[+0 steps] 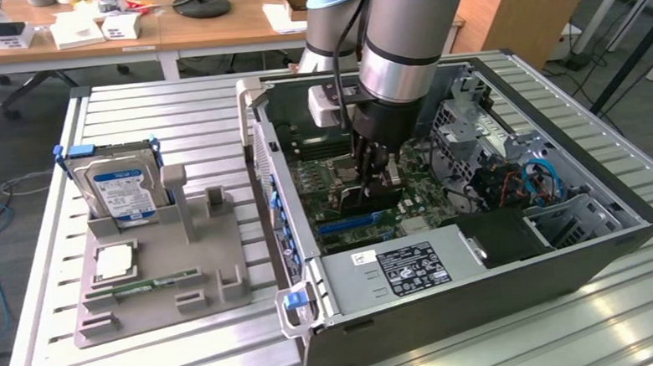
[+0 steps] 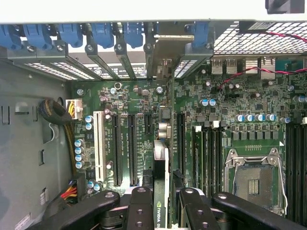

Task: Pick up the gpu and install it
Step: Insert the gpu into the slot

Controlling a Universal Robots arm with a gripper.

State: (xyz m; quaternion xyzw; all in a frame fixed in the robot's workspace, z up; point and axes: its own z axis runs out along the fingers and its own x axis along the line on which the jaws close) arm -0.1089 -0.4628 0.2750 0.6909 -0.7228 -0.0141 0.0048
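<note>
green motherboard (image 2: 139,100) lies flat inside the open computer case (image 1: 555,276), which rests on a slatted metal table (image 1: 155,108). the arm reaches down into the case, and the gripper (image 2: 162,186) has its black fingers (image 2: 141,211) clamped on the gpu (image 2: 161,212), held upright and edge-on above the expansion slots. whether the card touches a slot, i cannot tell. at the exterior view's left, a hard drive (image 1: 114,184) stands in a grey holder (image 1: 213,264).

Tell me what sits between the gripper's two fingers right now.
The gpu, edge-on with its green NVIDIA marking, gripped between the fingers above the motherboard; the wrist view shows it.
</note>
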